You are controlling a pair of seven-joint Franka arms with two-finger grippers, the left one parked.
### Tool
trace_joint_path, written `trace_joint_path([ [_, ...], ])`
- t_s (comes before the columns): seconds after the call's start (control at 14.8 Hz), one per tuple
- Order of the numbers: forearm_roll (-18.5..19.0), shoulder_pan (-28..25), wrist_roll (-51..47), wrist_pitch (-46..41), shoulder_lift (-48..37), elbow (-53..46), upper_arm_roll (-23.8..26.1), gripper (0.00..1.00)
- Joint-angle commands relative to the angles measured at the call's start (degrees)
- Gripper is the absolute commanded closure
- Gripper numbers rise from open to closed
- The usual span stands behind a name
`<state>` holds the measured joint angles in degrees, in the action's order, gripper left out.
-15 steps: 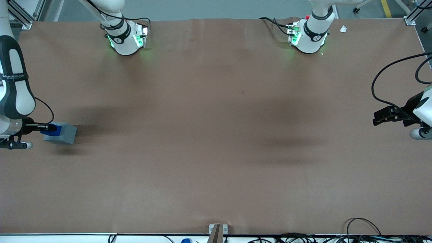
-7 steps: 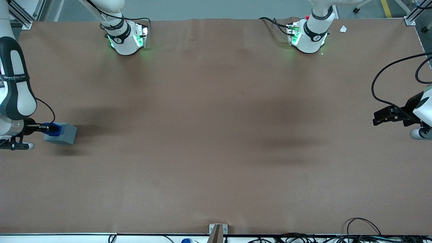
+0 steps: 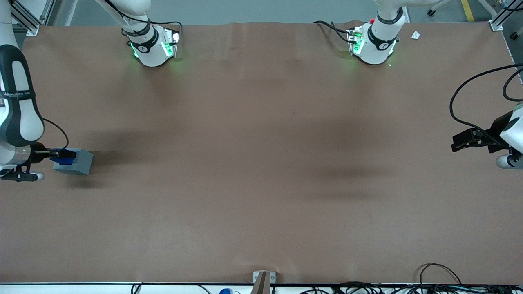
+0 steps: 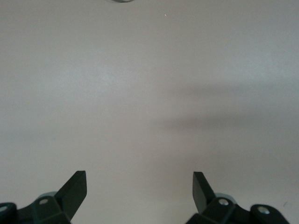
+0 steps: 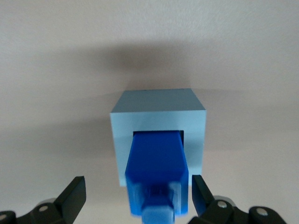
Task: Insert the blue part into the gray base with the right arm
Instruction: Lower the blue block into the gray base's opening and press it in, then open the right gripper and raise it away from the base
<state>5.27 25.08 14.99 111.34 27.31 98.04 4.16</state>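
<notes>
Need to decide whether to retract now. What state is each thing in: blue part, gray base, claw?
blue part: lower end seated in the base's recess, upper end standing out, upright.
gray base: resting on the table, recess occupied by the blue part.
claw: right arm's, above the base, open, fingers apart from the blue part.

The blue part [image 5: 157,175] looks like glossy plastic, the gray base [image 5: 159,114] matt plastic, the counter [image 3: 261,183] matt brown cloth-like covering.

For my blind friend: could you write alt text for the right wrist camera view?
A blue part stands in the square recess of a gray base on a plain tabletop. The open gripper straddles the part, fingers apart from it.
</notes>
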Motion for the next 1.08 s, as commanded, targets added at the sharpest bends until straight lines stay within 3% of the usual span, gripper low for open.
trace_joint_path([
  [0.0, -1.22, -0.82, 0.74, -5.06, -7.78, 0.23, -0.03, 0.00],
  [0.34, -2.45, -5.47, 0.31, -21.85, -21.05, -3.54, 0.14, 0.00],
  [0.54, -4.30, -9.42, -3.97, -27.92, -24.14, -7.50, 0.14, 0.00],
  [0.81, -4.21, -16.63, -11.11, -27.41, -25.99, -8.12, -0.12, 0.00],
  [1.01, -3.51, -17.69, -12.35, -27.23, -25.73, -8.74, -0.12, 0.00],
])
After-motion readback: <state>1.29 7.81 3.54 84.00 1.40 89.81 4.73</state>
